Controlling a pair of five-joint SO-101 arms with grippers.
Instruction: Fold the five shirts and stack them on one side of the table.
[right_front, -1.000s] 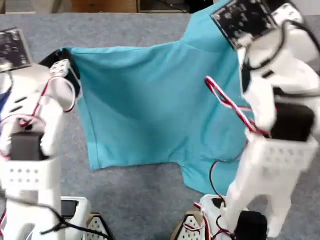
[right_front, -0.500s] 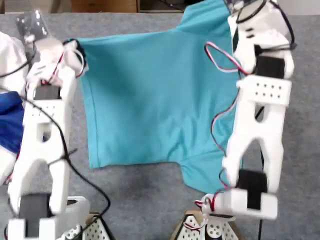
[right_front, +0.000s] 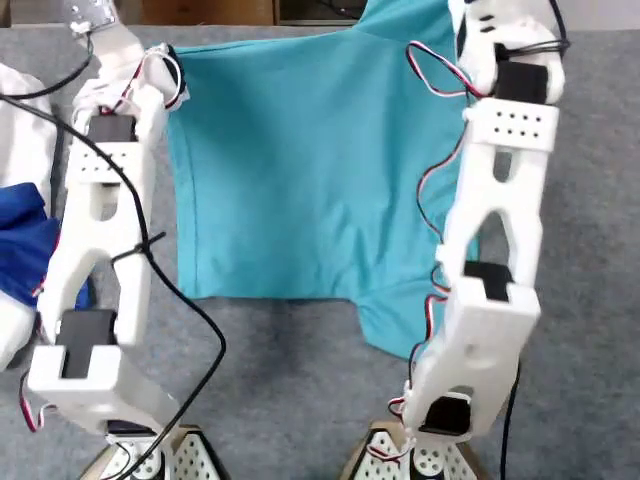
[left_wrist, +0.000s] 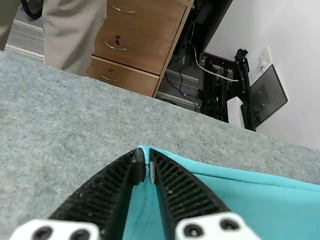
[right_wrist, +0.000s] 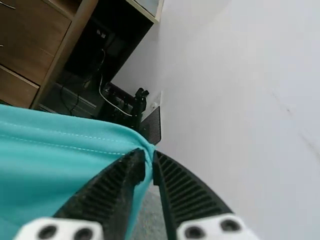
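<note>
Tension across the teal short-sleeved shirt (right_front: 300, 180) spread on the grey felt tabletop (right_front: 290, 400): left pincer (left_wrist: 144, 167) and right pincer (right_wrist: 149, 161) each pinch a far corner, probably to pull it flat for folding.

The plain turquoise fabric shirt (right_front: 310, 170) shows no print, only matching stitching along its hem. My left gripper (left_wrist: 144, 167) and right gripper (right_wrist: 148, 160) are ribbed black on white bodies. The felt-like table cover (right_front: 280, 400) is mottled grey, beside a crumpled deep-blue cloth (right_front: 20, 250) and a white cloth bundle (right_front: 25, 120).
</note>
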